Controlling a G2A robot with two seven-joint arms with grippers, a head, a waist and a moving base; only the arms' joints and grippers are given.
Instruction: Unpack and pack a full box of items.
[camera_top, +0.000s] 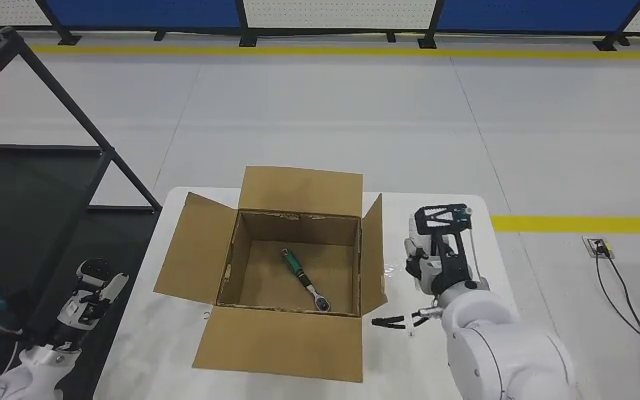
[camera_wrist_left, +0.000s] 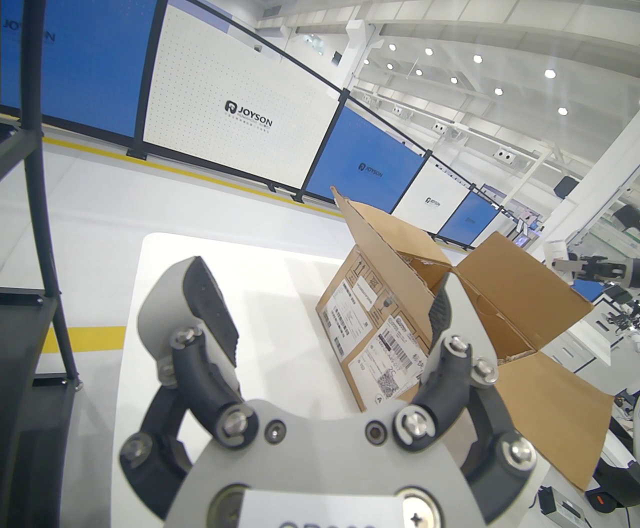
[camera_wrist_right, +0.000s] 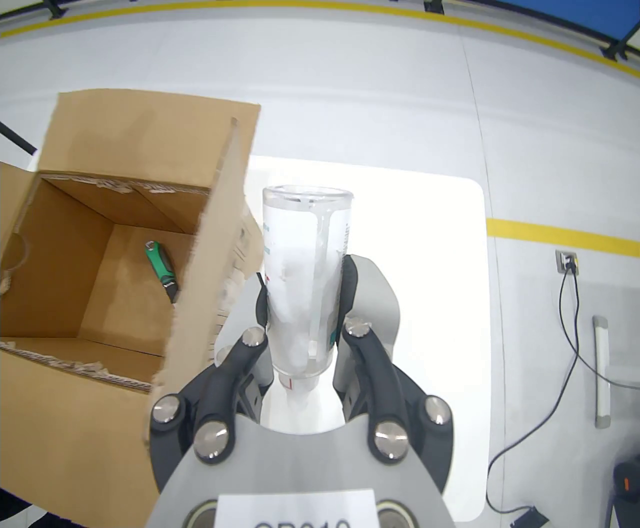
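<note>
Logo wording on wall panels (camera_wrist_left: 240, 100); barcode labels (camera_wrist_left: 387, 360) + handling symbols on box (camera_wrist_left: 480, 280) side, small print not legible.

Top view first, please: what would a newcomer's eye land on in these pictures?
An open cardboard box sits mid-table with its flaps spread, and a green-handled wrench lies on its floor. Beside the box, the right claw is shut on a clear bottle over the white table.

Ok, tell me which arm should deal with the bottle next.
Right. The right pincer is shut on the clear bottle beside the box. The left pincer is open and empty, on the box's other side.
</note>
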